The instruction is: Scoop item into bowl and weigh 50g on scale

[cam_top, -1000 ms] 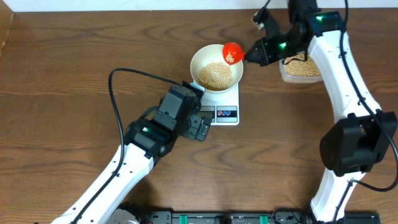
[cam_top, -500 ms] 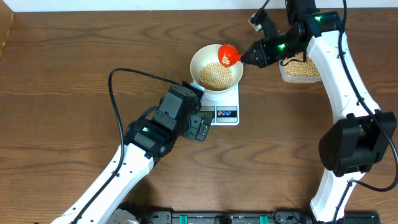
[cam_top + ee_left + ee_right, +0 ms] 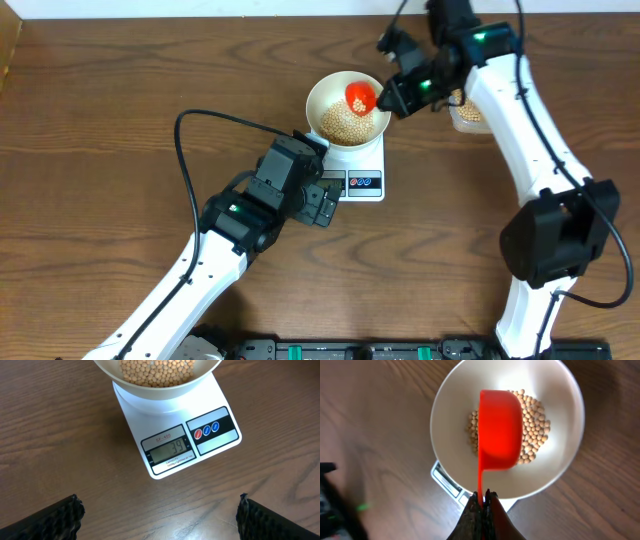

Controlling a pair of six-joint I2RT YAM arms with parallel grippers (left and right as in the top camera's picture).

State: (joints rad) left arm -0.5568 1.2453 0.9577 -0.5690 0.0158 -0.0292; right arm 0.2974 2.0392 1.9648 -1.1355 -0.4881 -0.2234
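While the right gripper [image 3: 483,497], jaws clamped on the handle of the red scoop [image 3: 500,430], holds it tipped over the beans [image 3: 532,430] in the bowl [image 3: 450,405] on the scale [image 3: 135,407], the display [image 3: 169,450] reads 39; the left gripper [image 3: 160,517] hangs nearby, jaws wide apart. The pour step is in hand, and next likely calls for another, smaller scoopful

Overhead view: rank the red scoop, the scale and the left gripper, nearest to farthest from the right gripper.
1. Red scoop, held by the right gripper, over the bowl.
2. Scale, under the bowl.
3. Left gripper, beside the scale's display.
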